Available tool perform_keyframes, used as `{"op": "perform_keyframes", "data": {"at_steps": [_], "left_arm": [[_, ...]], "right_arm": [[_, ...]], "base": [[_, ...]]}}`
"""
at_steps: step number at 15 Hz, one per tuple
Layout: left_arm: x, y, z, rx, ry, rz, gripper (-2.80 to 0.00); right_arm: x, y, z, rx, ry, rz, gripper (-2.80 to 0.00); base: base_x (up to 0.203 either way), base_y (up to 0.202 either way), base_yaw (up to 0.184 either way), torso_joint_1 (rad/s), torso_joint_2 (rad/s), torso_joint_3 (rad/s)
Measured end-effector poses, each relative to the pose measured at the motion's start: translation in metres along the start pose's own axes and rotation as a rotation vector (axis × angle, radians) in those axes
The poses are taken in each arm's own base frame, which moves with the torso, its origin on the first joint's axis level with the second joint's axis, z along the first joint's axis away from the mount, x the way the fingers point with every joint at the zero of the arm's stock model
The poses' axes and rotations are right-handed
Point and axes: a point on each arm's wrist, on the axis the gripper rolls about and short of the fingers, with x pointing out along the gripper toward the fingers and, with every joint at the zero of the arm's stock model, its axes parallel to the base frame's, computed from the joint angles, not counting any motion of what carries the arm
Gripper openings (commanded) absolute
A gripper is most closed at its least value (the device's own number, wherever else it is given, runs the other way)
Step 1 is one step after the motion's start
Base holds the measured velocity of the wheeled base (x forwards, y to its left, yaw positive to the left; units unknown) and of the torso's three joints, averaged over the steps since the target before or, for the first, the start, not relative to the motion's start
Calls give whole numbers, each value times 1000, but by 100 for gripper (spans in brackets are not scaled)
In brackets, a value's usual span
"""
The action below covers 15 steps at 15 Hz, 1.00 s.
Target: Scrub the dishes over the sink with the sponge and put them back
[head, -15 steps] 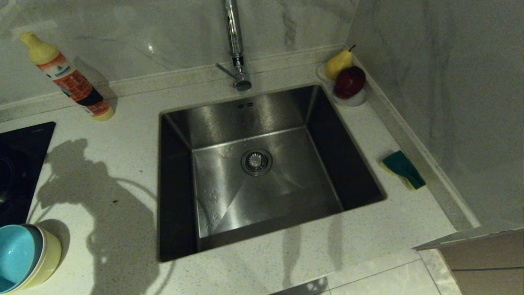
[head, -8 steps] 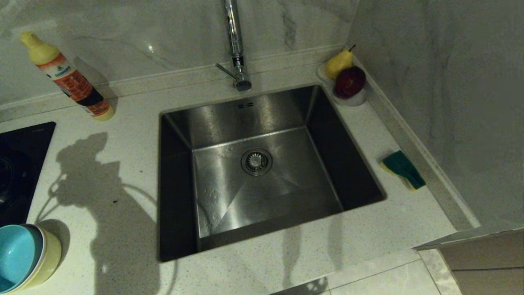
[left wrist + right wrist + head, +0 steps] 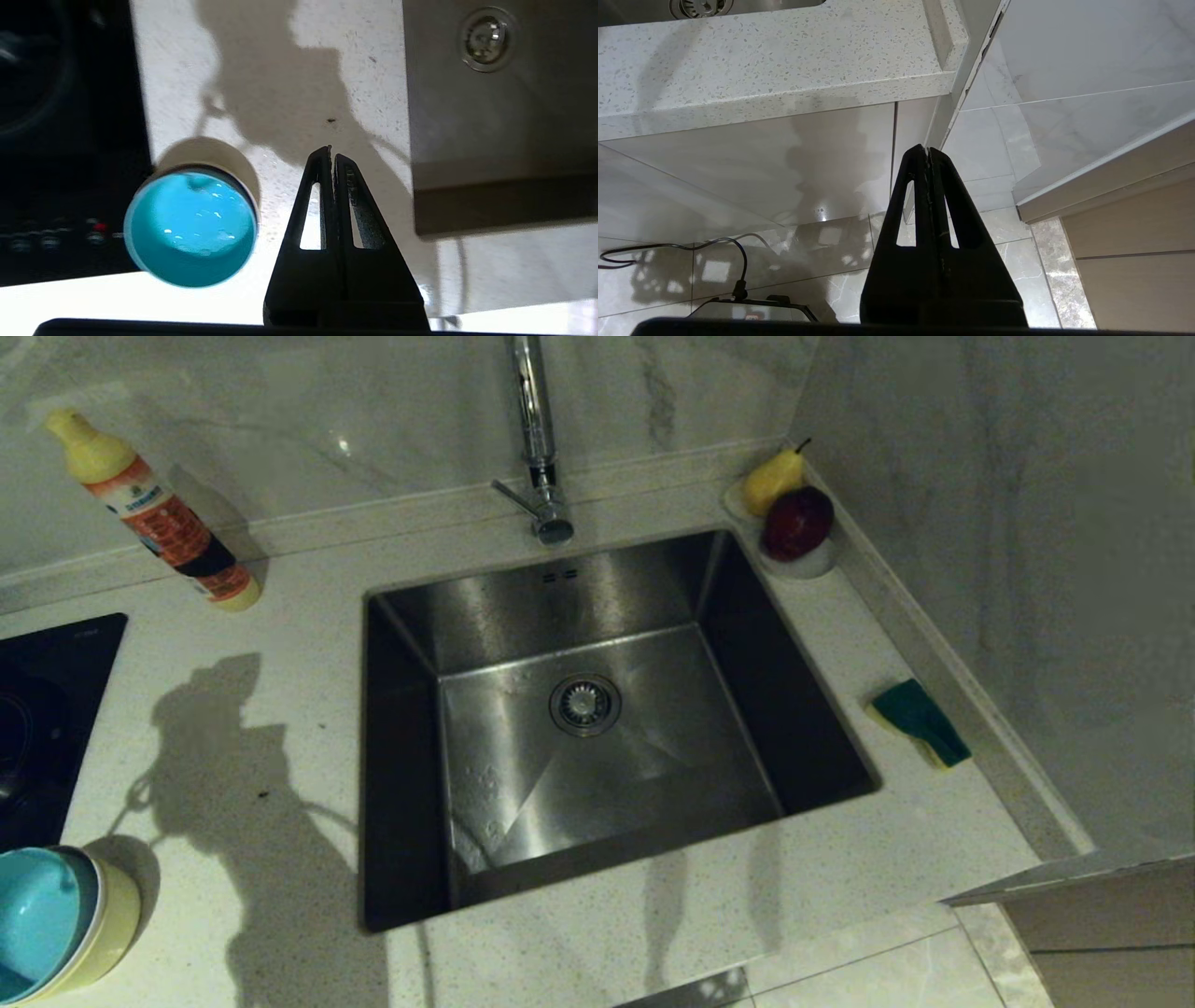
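Note:
The dishes are nested at the counter's near left edge: a light blue bowl [image 3: 33, 919] sits inside a yellow bowl [image 3: 112, 919]; no pink one shows. From the left wrist view the blue bowl [image 3: 191, 228] lies beside my left gripper [image 3: 331, 151], which hangs shut and empty over the counter between the bowls and the sink [image 3: 500, 121]. The sponge [image 3: 920, 721], green side up, lies on the counter right of the sink [image 3: 597, 728]. My right gripper [image 3: 927, 149] is shut and empty, parked just beyond the counter's front edge. Neither arm shows in the head view.
A detergent bottle [image 3: 154, 513] leans at the back left. A black stove top [image 3: 42, 728] borders the counter's left. The chrome tap [image 3: 537, 439] rises behind the sink. A white dish with a pear and a red fruit [image 3: 794, 523] stands in the back right corner.
The left arm's shadow on the counter has slid toward the sink and the near edge. Bowls, sponge and bottle have stayed put.

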Motion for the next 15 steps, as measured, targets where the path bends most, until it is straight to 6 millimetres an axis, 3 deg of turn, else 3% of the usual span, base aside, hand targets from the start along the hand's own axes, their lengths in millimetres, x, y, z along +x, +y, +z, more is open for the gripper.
{"op": "perform_keyframes", "data": {"at_steps": [2,4,7,10,13,15], "left_arm": [[-13,-16,-1,66,-50,31,-280],[-28,-35,-18,137,-105,16,-280],[-54,-47,-66,193,-209,40,-280],[-73,-44,-126,160,-337,31,-280],[-69,-36,-186,134,-374,22,-280],[-57,-32,-220,128,-359,23,-280]], "right_arm": [[0,0,0,1,0,0,-280],[0,0,0,2,0,0,-280],[0,0,0,1,0,1,-280],[0,0,0,2,0,1,-280],[0,0,0,2,0,0,-280],[0,0,0,1,0,0,-280]], "base": [[0,0,0,0,0,0],[0,0,0,0,0,0],[0,0,0,0,0,0],[0,0,0,0,0,0],[0,0,0,0,0,0],[0,0,0,0,0,0]]}}
